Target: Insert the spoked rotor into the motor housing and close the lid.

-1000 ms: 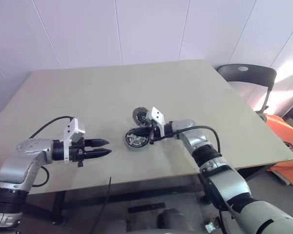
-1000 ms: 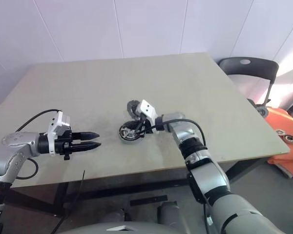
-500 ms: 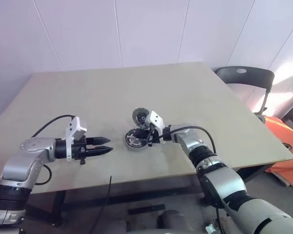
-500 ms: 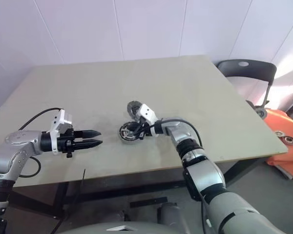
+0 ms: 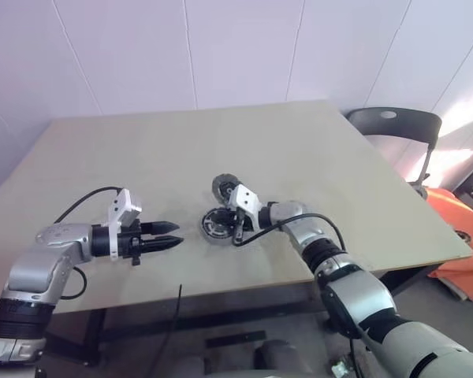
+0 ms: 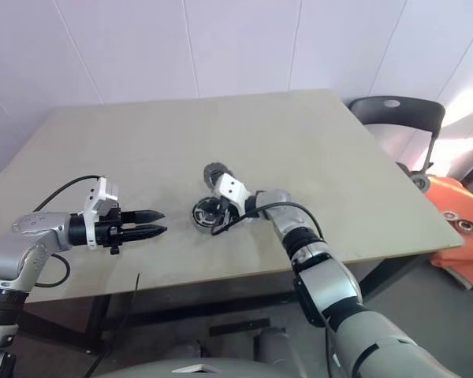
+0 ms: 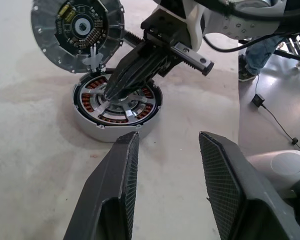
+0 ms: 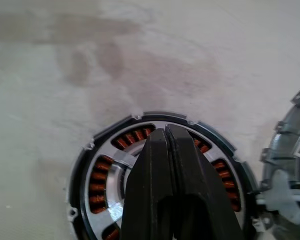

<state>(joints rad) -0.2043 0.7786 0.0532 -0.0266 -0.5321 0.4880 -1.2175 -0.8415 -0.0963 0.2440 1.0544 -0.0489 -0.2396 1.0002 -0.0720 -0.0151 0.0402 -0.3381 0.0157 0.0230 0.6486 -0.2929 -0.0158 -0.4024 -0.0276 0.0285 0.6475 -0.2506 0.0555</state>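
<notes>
My right arm's jaws (image 7: 110, 92) are pressed fully together with nothing pinched between them, and over the last second they have come down and rolled a little, so their tips now rest on the hub of the spoked rotor (image 7: 119, 102), which already sits inside the motor housing (image 7: 92, 129) near the middle of the surface (image 5: 315, 150). I take that to mean the rotor is in and I am pressing it home, so what remains is mostly the lid (image 7: 77, 30), which leans on edge against the far side of the housing, its inner face with a ring of small parts turned toward my left arm. My left arm's jaws (image 7: 167, 165) have stayed where they were, part open and empty, pointing at the housing from well to the side. The head views show the layout: both arms, the housing between them, the lid (image 5: 225, 187) just behind it. The left wrist view gives what they cannot, the silver spokes lying over the copper windings and my right tips on the hub. The right wrist view looks straight down my closed jaws onto the windings (image 8: 97, 177), with the lid's rim at the edge.
</notes>
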